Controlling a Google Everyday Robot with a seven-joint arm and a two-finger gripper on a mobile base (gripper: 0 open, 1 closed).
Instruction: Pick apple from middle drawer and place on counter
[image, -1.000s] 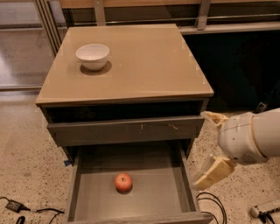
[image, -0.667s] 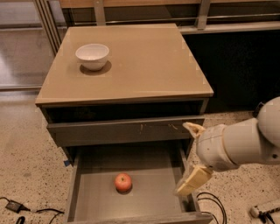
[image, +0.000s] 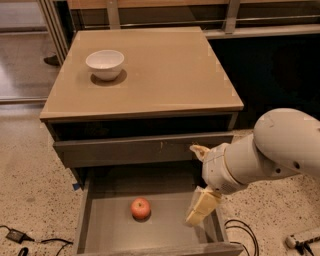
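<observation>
Gripper (image: 200, 181) over middle drawer (image: 107, 227)
My fingers (image: 202, 212) stood spread (to straddle it) near the apple (image: 141, 208), not touching

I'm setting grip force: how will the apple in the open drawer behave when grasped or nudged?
The apple looks round and smooth, so it would probably roll on the flat floor of the middle drawer if nudged. It seems firm, likely rigid under a moderate pinch. The gripper, open, hangs to its right above the drawer.
</observation>
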